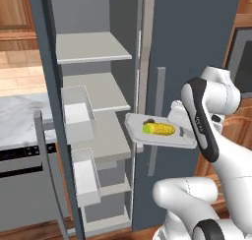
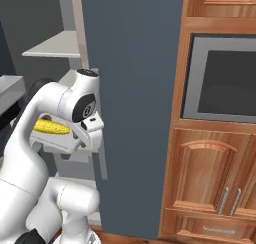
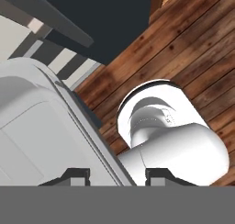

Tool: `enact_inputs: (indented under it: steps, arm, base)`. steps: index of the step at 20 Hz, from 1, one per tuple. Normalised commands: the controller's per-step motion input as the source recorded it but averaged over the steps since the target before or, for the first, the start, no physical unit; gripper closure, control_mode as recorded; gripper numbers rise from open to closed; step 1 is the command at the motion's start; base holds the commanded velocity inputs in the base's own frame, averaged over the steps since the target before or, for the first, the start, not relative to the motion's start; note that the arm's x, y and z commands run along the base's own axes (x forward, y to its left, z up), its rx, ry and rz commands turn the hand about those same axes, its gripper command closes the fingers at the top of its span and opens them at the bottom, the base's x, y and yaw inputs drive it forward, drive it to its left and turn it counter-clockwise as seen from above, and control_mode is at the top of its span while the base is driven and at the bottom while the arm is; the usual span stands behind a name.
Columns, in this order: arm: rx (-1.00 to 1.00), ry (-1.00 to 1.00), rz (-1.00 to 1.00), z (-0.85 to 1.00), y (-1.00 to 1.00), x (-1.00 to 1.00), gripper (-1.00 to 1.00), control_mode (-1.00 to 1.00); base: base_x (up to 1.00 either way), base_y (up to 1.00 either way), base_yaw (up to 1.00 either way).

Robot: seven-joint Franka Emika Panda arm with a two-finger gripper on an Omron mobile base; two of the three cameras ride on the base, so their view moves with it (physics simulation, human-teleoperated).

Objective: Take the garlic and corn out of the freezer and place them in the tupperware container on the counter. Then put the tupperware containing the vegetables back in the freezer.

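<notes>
The clear tupperware container (image 1: 140, 135) hangs level in the air in front of the open freezer (image 1: 93, 47), at the height of its middle shelves. In it lies the yellow corn (image 1: 158, 130), with a small brownish lump, the garlic (image 1: 147, 121), at its far side. My gripper (image 1: 184, 133) is shut on the tray's right rim. From the right base view the corn (image 2: 51, 126) shows in the tupperware container (image 2: 55, 142) behind my arm, with the gripper (image 2: 90, 133) beside the freezer's dark shut panel (image 2: 135, 88). In the hand view the tray's inside (image 3: 36, 131) fills the left, its rim running between my fingertips (image 3: 73, 175).
The freezer's open door (image 1: 49, 135) with its pale bins (image 1: 78, 113) stands to the left of the tray. The marbled counter (image 1: 19, 118) and a low grey appliance (image 1: 24, 185) lie beyond it. A built-in oven (image 2: 225, 83) and wood cabinets (image 2: 210, 183) stand at the right.
</notes>
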Motion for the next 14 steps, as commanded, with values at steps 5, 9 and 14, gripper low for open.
enact_inputs:
  steps: [5,9,14]
  arm:
    - [0.0,0.0,0.0,0.0,0.0,0.0,1.0,1.0]
    - [0.0,0.0,0.0,0.0,0.0,0.0,1.0,1.0]
    - [0.0,0.0,0.0,0.0,0.0,0.0,1.0,1.0]
  base:
    - [0.13,0.0,0.0]
    - [0.3,0.11,0.0]
    - [0.29,0.26,0.0]
